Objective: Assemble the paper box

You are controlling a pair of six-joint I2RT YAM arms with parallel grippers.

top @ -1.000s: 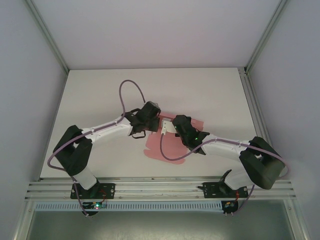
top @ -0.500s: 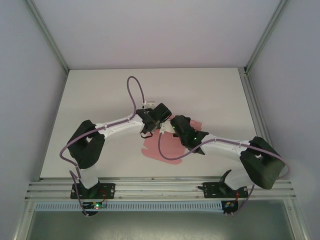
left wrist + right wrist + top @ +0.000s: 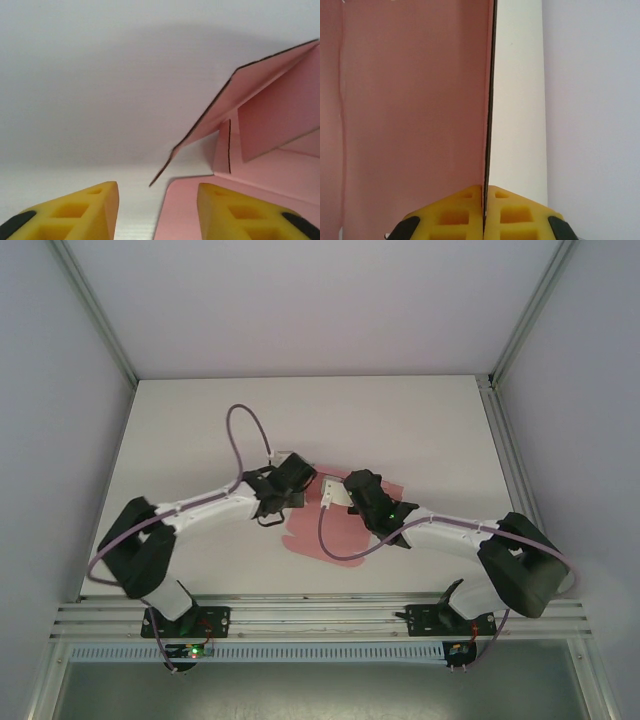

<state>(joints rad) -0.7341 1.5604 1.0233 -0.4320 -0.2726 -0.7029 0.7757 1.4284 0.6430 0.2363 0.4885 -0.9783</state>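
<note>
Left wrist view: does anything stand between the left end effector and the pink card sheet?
Nothing visible does: the open left end effector has the pink die-cut thin-card sheet lying directly at one finger.

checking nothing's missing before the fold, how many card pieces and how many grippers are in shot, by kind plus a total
paper box, one pink card sheet: 1
grippers, left gripper and right gripper: 2
total: 3
</note>
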